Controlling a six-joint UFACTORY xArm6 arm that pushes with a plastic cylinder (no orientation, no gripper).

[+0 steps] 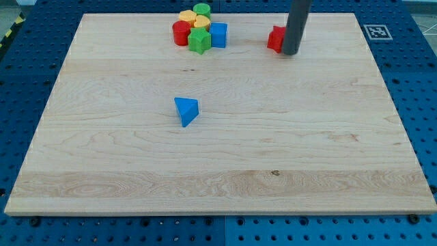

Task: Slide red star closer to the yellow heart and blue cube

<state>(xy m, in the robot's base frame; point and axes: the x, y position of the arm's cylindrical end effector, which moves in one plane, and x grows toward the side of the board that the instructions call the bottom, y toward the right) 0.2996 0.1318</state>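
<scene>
Nearest the camera: blue triangle block [186,110], alone mid-desk, well apart from everything and out of the push path.

End effector is my tip [291,52], a plain rod with no jaws, so nothing to open or close; it clamps nothing, just presses. It stands on the far right part of the desk [225,178], touching the right side of the red star [276,38], partly hiding it. Judgement: it sits on that side because the targets lie to the left — a leftward shove carries the star toward them.

Outward, left along the far edge: the cluster. Blue cube [218,34] on its right flank, closest to the star, with a clear gap between. Yellow heart [201,21] just behind the cube's left, packed against a green star-like block [199,42], red cylinder [181,33], a yellow block [187,15] and a green cylinder [201,9] at the far end.

Task looks barely begun — star well apart from the group. Risk: an off-centre push spins it away.
</scene>
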